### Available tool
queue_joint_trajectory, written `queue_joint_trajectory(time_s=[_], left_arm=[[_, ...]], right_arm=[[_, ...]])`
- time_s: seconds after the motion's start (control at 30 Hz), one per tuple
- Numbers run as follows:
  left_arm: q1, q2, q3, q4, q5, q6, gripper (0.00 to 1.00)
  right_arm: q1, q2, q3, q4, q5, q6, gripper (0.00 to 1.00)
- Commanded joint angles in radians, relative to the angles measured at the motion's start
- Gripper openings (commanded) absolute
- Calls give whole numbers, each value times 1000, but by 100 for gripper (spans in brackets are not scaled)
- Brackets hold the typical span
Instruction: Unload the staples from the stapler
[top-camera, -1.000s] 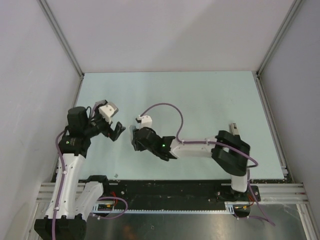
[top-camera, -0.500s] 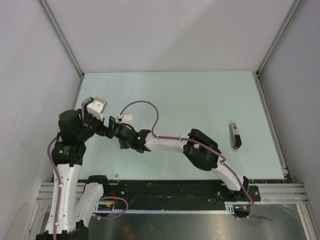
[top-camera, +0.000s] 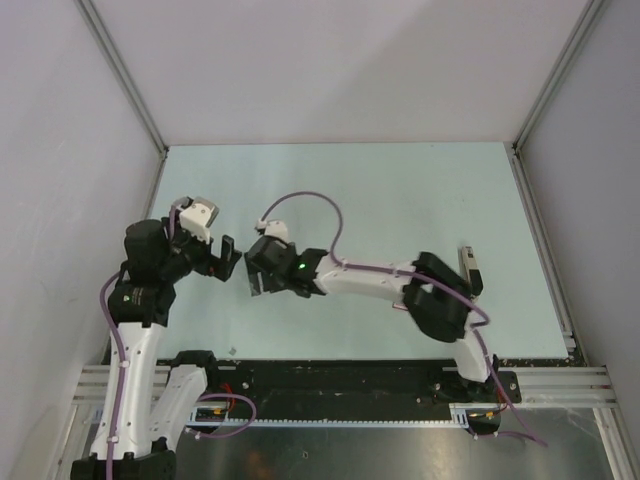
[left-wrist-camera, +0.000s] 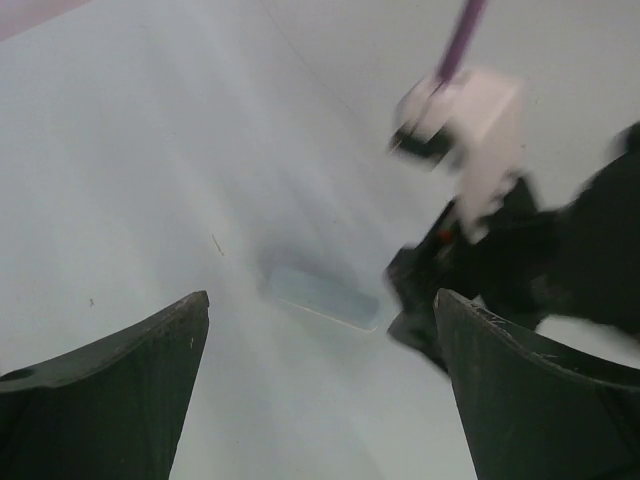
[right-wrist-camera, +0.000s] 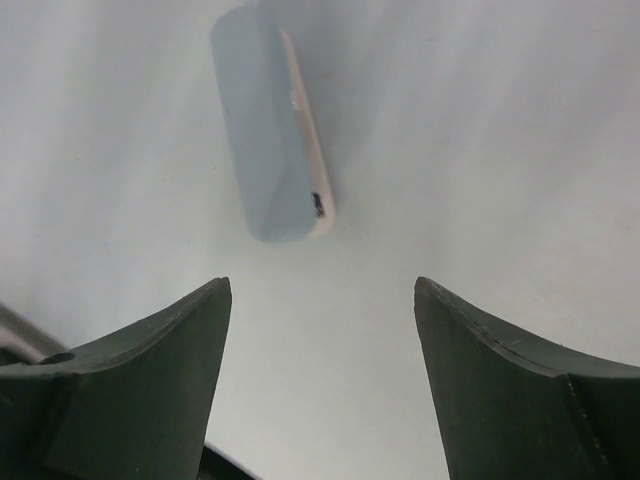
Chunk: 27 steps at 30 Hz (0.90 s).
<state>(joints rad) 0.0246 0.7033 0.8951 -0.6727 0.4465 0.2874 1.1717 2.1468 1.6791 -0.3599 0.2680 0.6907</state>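
The stapler (top-camera: 470, 262) lies on the table at the far right, its near end hidden behind my right arm's elbow. No staples show in any view. My left gripper (top-camera: 227, 258) (left-wrist-camera: 320, 330) is open and empty, high over the table at the left. My right gripper (top-camera: 253, 277) (right-wrist-camera: 320, 290) is open and empty, close to the right of the left one. Both wrist views show a flat pale-blue box with a pink edge (right-wrist-camera: 272, 180) (left-wrist-camera: 325, 295) lying on the table just ahead of the open jaws, untouched.
The right arm (top-camera: 370, 282) stretches across the near middle of the table, its purple cable (top-camera: 320, 215) looping above it. Grey walls close the table on the left, back and right. A tiny dark mark (left-wrist-camera: 217, 243) lies on the table left of the box.
The right gripper swung left toward the left gripper, then drew back slightly right; its elbow moved back toward the stapler. The left gripper shifted a little left. The stapler has not moved.
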Motion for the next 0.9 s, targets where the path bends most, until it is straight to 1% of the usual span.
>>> queue_joint_trajectory(time_s=[0.0, 0.13, 0.27, 0.33, 0.43, 0.5, 0.57, 0.6, 0.67, 0.77, 0.87], left_arm=[[0, 10, -12, -4, -9, -26, 99], [-1, 39, -31, -5, -3, -10, 99], [-3, 77, -37, -5, 2, -6, 99], [-4, 89, -38, -4, 5, -6, 99], [-6, 98, -38, -4, 11, -5, 99], [-9, 99, -39, -5, 12, -3, 100], [-12, 101, -39, -4, 12, -4, 99], [-14, 102, -40, -5, 11, -5, 100], [-15, 105, -42, -3, 10, -6, 99], [-15, 118, -49, -3, 9, 2, 99], [-45, 148, -46, -2, 7, 1, 99]], right_arm=[[-73, -310, -133, -9, 49, -40, 79], [-219, -515, -283, -126, 152, -70, 79], [-421, -683, -426, -254, 241, -107, 78], [-550, -756, -494, -306, 227, -124, 78], [-772, -870, -600, -338, 170, -159, 79], [-879, -917, -649, -350, 142, -188, 82], [-935, -943, -680, -360, 139, -199, 86], [-948, -947, -692, -363, 142, -195, 93], [-969, -931, -706, -386, 166, -157, 98], [-991, -886, -732, -392, 183, -124, 99], [-1016, -866, -760, -385, 192, -120, 99]])
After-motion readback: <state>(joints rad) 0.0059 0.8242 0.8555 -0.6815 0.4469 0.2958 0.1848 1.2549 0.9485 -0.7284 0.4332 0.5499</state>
